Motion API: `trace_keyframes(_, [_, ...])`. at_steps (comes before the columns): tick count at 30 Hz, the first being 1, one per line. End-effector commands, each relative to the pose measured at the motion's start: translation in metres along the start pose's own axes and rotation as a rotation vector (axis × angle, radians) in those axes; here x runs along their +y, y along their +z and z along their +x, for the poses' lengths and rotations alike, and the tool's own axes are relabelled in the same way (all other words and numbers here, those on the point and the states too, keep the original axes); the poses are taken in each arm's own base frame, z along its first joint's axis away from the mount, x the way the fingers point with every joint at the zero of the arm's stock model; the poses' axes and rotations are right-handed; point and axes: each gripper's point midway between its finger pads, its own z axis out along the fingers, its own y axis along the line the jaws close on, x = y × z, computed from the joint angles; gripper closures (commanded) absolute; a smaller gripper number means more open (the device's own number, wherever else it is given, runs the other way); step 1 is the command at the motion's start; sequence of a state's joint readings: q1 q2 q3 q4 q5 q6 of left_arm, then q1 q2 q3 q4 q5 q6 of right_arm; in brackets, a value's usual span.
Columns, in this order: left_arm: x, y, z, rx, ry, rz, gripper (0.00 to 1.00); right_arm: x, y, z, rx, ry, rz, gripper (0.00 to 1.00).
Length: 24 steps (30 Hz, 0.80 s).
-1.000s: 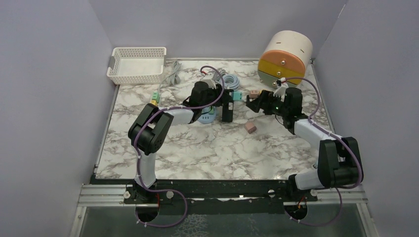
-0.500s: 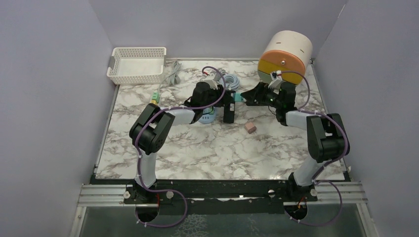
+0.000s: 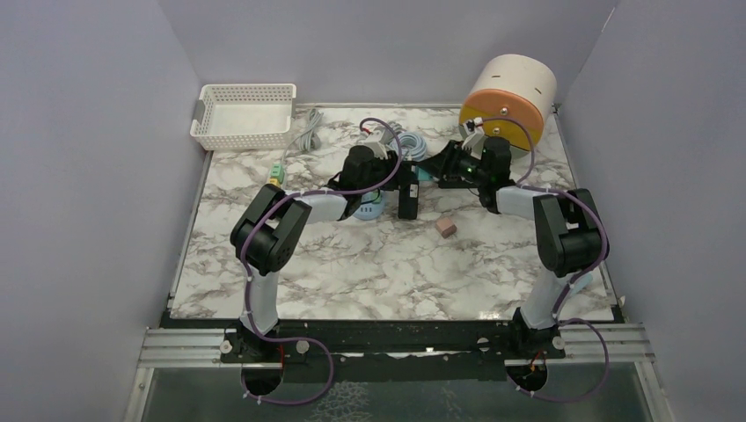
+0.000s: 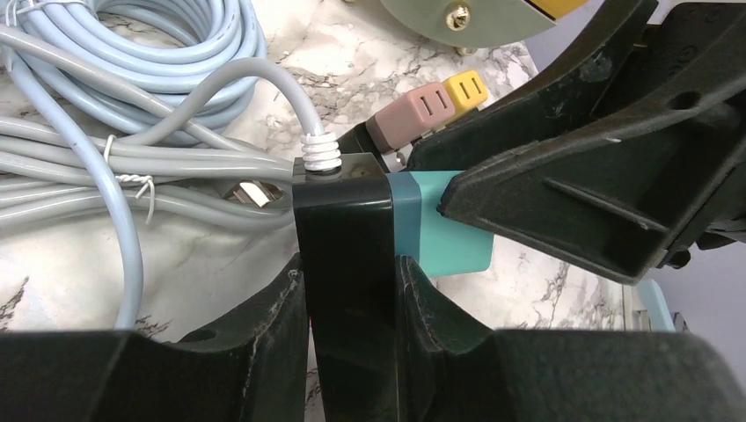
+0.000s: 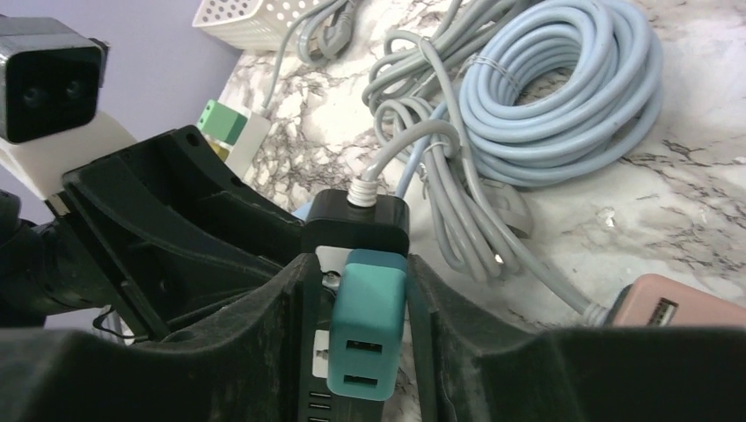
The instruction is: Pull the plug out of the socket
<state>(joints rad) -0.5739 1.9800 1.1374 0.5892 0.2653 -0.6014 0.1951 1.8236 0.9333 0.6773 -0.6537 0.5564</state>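
Note:
The socket is a black power strip (image 3: 406, 197) with a white cord, standing on edge at mid table. My left gripper (image 4: 347, 274) is shut on the strip (image 4: 343, 224), one finger on each long face. A teal plug (image 5: 369, 325) with two USB slots sits plugged into the strip's side (image 5: 356, 224). My right gripper (image 5: 361, 268) straddles that plug. Its right finger touches the plug, while a thin gap still shows at its left finger. From the left wrist view, the teal plug (image 4: 440, 246) pokes out under the right gripper's black fingers (image 4: 572, 202).
A coil of pale blue cable (image 5: 563, 88) and grey cords lie just behind the strip. A pink plug (image 3: 446, 227) lies on the marble nearby; pink (image 4: 413, 112) and yellow (image 4: 466, 88) plugs sit behind. A white basket (image 3: 245, 114) and an orange-yellow drum (image 3: 506, 101) stand at the back.
My right arm has shifted a little left at the teal plug, and its jaws have narrowed round it. The left gripper and the strip have not moved.

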Motion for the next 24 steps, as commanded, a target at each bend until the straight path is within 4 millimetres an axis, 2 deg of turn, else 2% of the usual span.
trace_keyframes(1, [-0.021,0.007,-0.03,-0.092,0.011,0.059,1.0,-0.001,0.005,0.007,0.045,-0.011,0.004,0.63])
trace_keyframes(5, [-0.02,0.006,-0.033,-0.105,0.005,0.049,1.0,-0.005,0.003,0.007,0.062,-0.008,0.04,0.97])
trace_keyframes(6, [-0.019,0.006,-0.034,-0.107,0.004,0.046,1.0,-0.006,0.002,0.006,0.062,-0.009,0.055,0.99])
trace_keyframes(11, [-0.008,0.006,-0.036,-0.122,-0.005,0.003,1.0,0.002,-0.02,-0.022,-0.015,-0.024,0.107,0.99])
trace_keyframes(15, [0.008,0.006,-0.033,-0.119,-0.008,-0.053,1.0,0.011,-0.052,-0.062,-0.11,-0.024,0.106,0.99])
trace_keyframes(18, [0.015,0.006,-0.033,-0.115,0.001,-0.092,1.0,0.019,-0.074,-0.085,-0.162,-0.031,0.099,0.99])
trace_keyframes(22, [0.028,0.009,-0.032,-0.1,0.008,-0.163,1.0,0.039,-0.096,-0.1,-0.201,-0.033,0.041,0.99])
trace_keyframes(24, [0.034,0.009,-0.03,-0.088,0.012,-0.191,1.0,0.043,-0.102,-0.102,-0.21,-0.026,0.014,0.99])
